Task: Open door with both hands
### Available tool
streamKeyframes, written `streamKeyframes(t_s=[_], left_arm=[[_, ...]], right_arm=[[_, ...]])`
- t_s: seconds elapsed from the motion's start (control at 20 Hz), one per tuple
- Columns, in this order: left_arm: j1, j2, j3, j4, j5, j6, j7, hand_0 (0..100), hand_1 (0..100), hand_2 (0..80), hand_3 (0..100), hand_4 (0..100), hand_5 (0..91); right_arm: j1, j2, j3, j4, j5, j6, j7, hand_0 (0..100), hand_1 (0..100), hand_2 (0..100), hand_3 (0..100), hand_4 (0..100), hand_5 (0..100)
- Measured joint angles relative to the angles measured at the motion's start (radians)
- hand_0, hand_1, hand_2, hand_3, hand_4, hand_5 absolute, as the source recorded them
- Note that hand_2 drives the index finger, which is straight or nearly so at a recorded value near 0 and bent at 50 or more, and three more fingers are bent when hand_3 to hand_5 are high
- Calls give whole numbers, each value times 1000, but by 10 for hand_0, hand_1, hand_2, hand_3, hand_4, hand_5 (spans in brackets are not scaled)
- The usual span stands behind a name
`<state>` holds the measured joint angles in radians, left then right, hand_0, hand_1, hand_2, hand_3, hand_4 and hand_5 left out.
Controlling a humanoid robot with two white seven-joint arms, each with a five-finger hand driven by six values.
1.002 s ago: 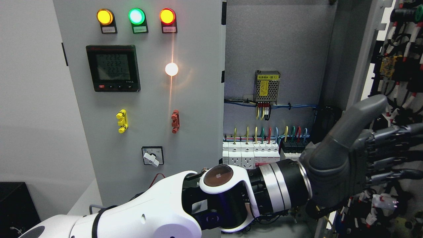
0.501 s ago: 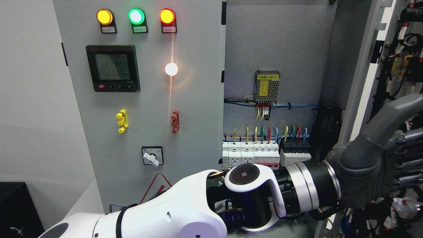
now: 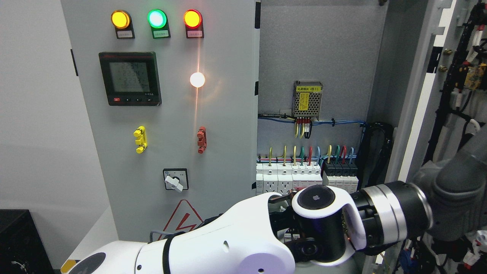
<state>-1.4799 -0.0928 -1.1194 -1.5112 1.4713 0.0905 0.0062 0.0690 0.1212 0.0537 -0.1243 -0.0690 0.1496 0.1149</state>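
The grey cabinet's right door stands swung open at the picture's right, its inner face carrying wiring. My left arm comes in from the lower left and reaches across to that door. Its grey left hand lies against the door's lower part and runs off the right edge. The left door is closed, with three indicator lamps, a meter and a rotary switch on it. The right arm is out of view.
Inside the cabinet a power supply hangs on the back plate above a row of breakers with coloured wires. A black box sits at the lower left. A white wall lies left of the cabinet.
My left arm has moved right and slightly down, pushing the right door further open. The hand has slid partly past the frame's right edge, and a warning triangle now shows on the left door.
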Motion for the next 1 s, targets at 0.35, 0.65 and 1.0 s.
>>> streamKeyframes(t_s=[0.35, 0.65, 1.0], left_arm=[[-16, -43, -5, 45, 0, 0, 0, 0, 0, 0, 0, 0, 0], [-32, -65, -14, 70, 1, 0, 0, 0, 0, 0, 0, 0, 0], [-40, -80, -24, 88, 2, 0, 0, 0, 0, 0, 0, 0, 0]], right_arm=[[0, 0, 0, 0, 0, 0, 0, 0, 0, 0, 0, 0, 0], [0, 0, 0, 0, 0, 0, 0, 0, 0, 0, 0, 0, 0], [0, 0, 0, 0, 0, 0, 0, 0, 0, 0, 0, 0, 0]])
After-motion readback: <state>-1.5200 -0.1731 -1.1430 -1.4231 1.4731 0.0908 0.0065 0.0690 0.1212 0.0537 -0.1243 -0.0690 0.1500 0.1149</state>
